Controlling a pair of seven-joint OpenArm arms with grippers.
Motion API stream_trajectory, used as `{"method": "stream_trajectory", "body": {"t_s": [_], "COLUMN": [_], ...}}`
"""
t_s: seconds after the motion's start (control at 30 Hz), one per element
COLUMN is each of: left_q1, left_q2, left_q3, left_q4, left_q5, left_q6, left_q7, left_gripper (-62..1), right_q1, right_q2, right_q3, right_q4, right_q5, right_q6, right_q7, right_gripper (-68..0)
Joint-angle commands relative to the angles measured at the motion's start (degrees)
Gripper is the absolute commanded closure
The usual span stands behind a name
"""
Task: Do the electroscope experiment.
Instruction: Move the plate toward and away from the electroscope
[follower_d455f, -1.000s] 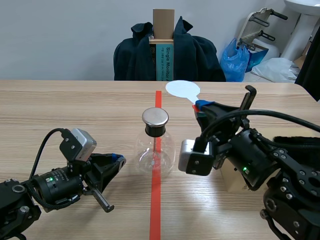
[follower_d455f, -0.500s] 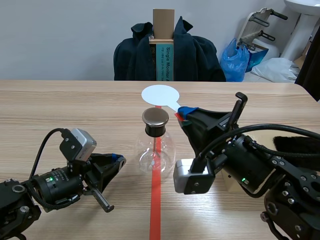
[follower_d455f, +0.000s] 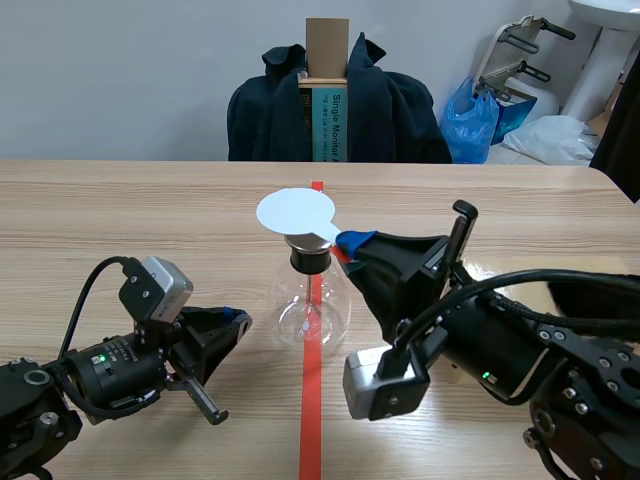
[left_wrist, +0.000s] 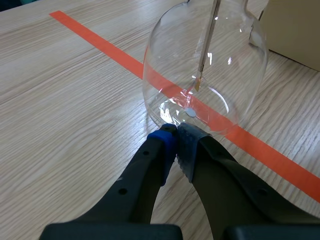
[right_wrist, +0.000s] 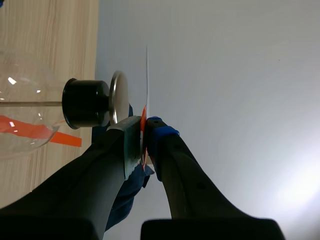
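Wooden table (follower_d455f: 150, 210) carries the electroscope flask (follower_d455f: 312, 305). Right gripper (follower_d455f: 350, 243) pinches the white disc (follower_d455f: 294, 212) by its stem, just over the flask's metal cap (right_wrist: 118, 97), seemingly without contact. Left gripper (left_wrist: 176, 137), closed and empty, sits beside the flask's base. Likely next: touch disc to cap.

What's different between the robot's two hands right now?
The left hand sits low over the table, shut on nothing, beside the glass flask. The right hand is raised and turned sideways, shut on a white paddle held over the flask's metal cap. Both are black and two-fingered.
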Motion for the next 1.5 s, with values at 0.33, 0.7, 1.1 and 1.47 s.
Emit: {"method": "stream_trajectory", "body": {"t_s": [0.33, 0.7, 1.1, 1.47], "left_q1": [-0.31, -0.31, -0.31, -0.31], "left_q2": [-0.15, -0.15, -0.15, -0.15], "left_q3": [-0.42, -0.42, -0.42, -0.42], "left_q4": [0.94, 0.94, 0.94, 0.94], "left_q5": [-0.35, -0.35, -0.35, -0.35], "left_q6": [-0.09, -0.09, -0.09, -0.09], "left_q7": [-0.83, -0.83, -0.83, -0.83], "left_gripper": [-3.0, -3.0, -3.0, -3.0], "right_q1": [-0.17, -0.17, -0.2, -0.2], "right_q2": [0.42, 0.44, 0.44, 0.44], "right_q3": [0.7, 0.83, 0.83, 0.83], "right_q4": [1.27, 1.27, 1.27, 1.27], "right_q5": [0.28, 0.28, 0.28, 0.22], "right_q6": [-3.06, -3.02, -2.58, -2.58], "right_q7": [-7.98, -18.82, -16.35, -5.09], "right_gripper": [-0.7, -0.7, -0.7, -0.7]}}
